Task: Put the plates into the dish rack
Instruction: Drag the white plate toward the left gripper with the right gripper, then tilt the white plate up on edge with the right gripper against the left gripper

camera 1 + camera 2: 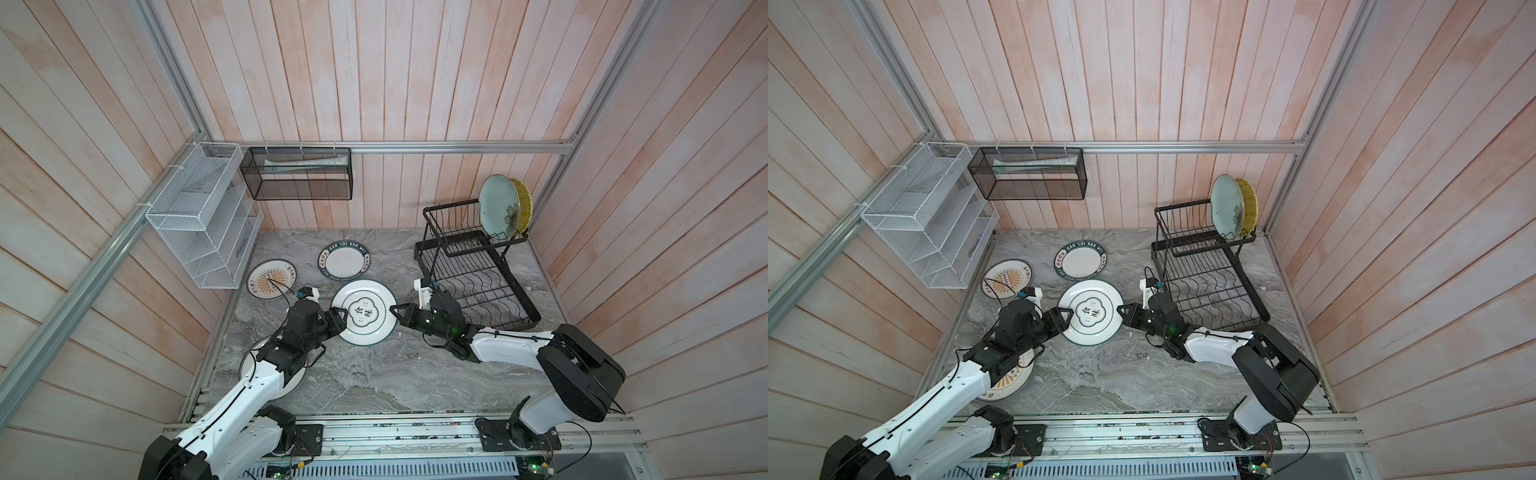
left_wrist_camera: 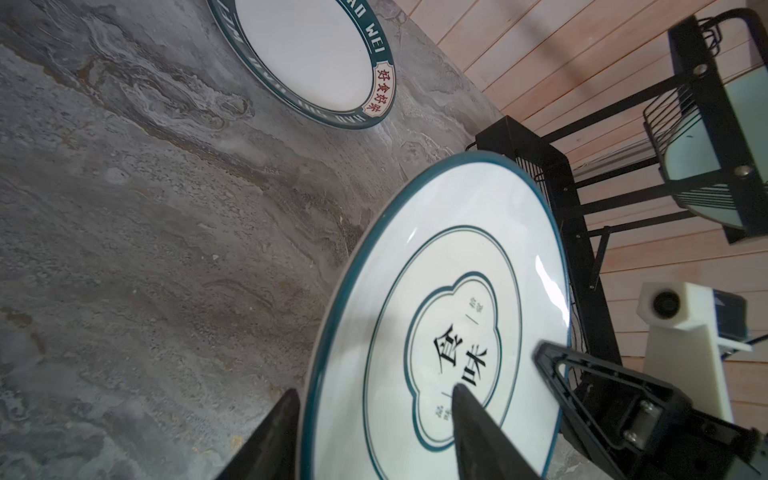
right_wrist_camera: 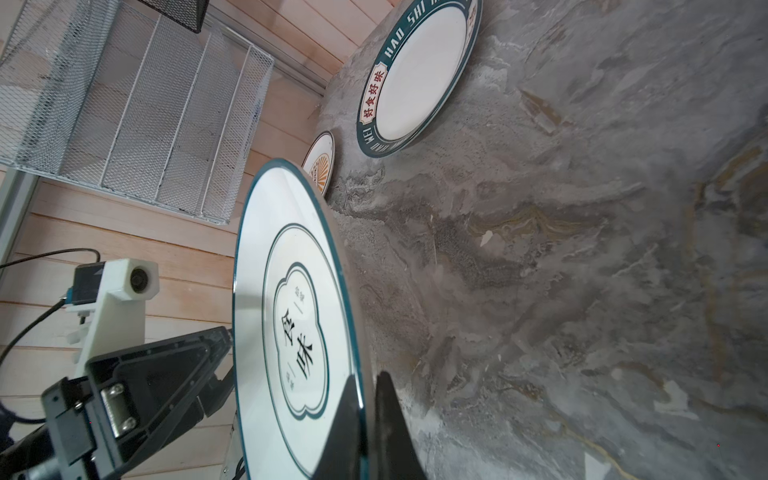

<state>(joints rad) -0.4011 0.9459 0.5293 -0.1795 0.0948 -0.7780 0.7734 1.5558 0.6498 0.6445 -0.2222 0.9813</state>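
A white plate with a dark ring [image 1: 363,311] [image 1: 1090,311] sits between my two grippers, tilted up off the marble. My right gripper [image 1: 394,309] [image 3: 369,375] is shut on its right rim. My left gripper [image 1: 337,318] [image 2: 376,390] is open, one finger over the plate's face and one under its left rim. The lettered-rim plate [image 1: 345,259] and a sunburst plate [image 1: 272,279] lie flat behind. Another sunburst plate [image 1: 1011,380] lies partly hidden under my left arm. The black dish rack [image 1: 420,253] stands at the right, with a teal plate [image 1: 498,208] and a yellow plate [image 1: 524,203] upright in its upper basket.
A white mesh shelf [image 1: 199,224] hangs on the left wall. A black mesh basket [image 1: 299,174] hangs on the back wall. The rack's lower wavy tray [image 1: 486,291] lies just behind my right wrist. Wood walls close in three sides.
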